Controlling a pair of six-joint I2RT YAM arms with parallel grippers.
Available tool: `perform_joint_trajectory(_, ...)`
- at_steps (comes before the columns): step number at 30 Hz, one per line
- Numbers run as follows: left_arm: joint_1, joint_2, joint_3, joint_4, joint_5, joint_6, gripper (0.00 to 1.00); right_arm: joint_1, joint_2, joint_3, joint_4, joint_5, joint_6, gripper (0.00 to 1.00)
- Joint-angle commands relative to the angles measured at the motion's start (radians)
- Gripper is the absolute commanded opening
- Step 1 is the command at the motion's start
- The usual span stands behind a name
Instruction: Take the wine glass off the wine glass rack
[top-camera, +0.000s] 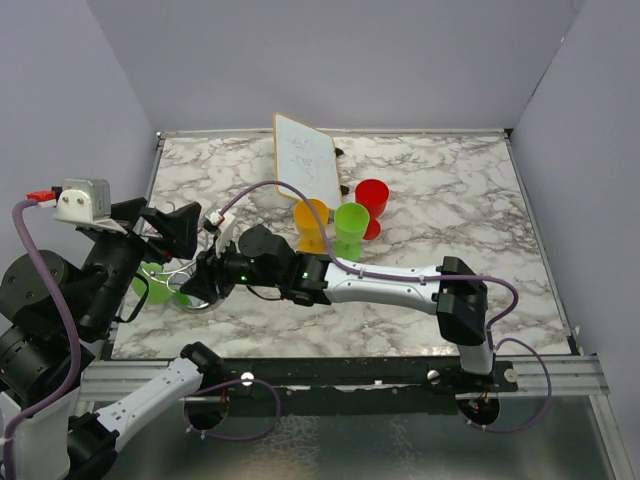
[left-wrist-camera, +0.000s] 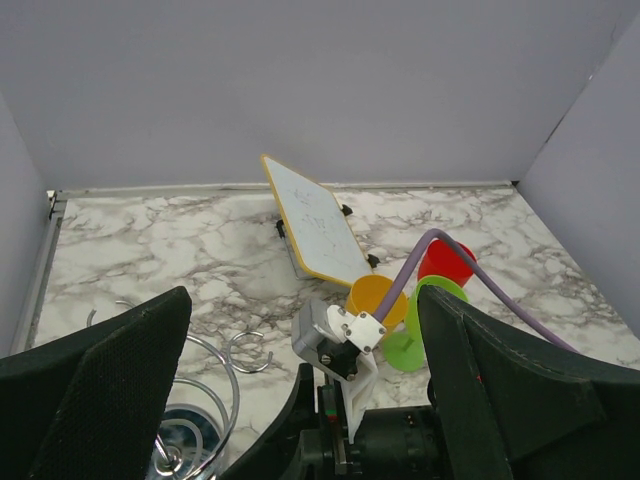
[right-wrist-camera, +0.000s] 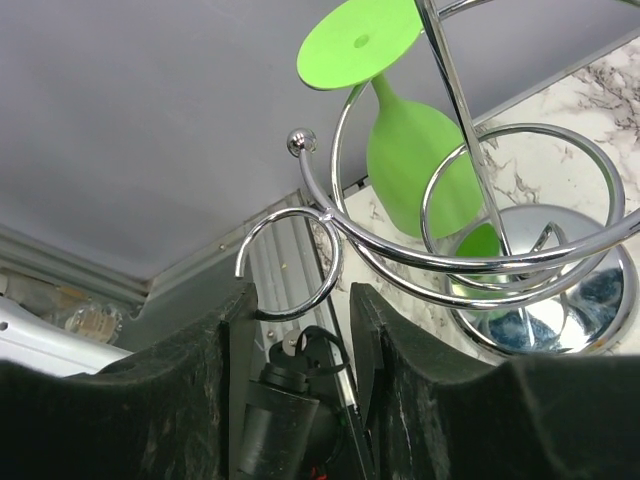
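- One green wine glass (right-wrist-camera: 410, 170) hangs upside down on the single chrome rack (right-wrist-camera: 560, 310), foot uppermost and bowl pointing down beside the rack's stem. The rack stands close to the left edge of the marble bench (top-camera: 450, 190), toward the near-left corner.
- The right hand (right-wrist-camera: 300, 290) is reached across the bench to the rack, its two fingers partly apart. A small wire loop of the rack lies in the gap between them. Whether the fingers actually grip that loop cannot be told, and they are not on the glass.
- The left hand (top-camera: 180, 230) hangs above the rack with its fingers spread wide and nothing between them.
- Three more glasses stand upright in a tight cluster near the middle of the bench: one orange (top-camera: 311, 220), one green (top-camera: 351, 222) and one red (top-camera: 372, 198). That makes four glasses in all, two of them green.
- One white board (top-camera: 305, 160) with a yellow rim leans tilted just behind the cluster, toward the far edge.
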Motion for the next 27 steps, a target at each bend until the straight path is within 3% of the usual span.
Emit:
perform_joint_trajectory(1, -0.003, -0.004, 0.014, -0.007, -0.014, -0.008, 0.98, 0.011, 0.002, 0.017, -0.03, 0.071, -0.036, 0.41)
perform_joint_trajectory(12, -0.003, 0.001, 0.011, -0.007, -0.011, -0.016, 0.98, 0.011, -0.067, -0.029, -0.046, 0.168, -0.12, 0.37)
perform_joint_trajectory(27, -0.003, 0.008, 0.013, -0.005, -0.004, -0.027, 0.98, -0.003, -0.123, -0.075, -0.06, 0.259, -0.217, 0.4)
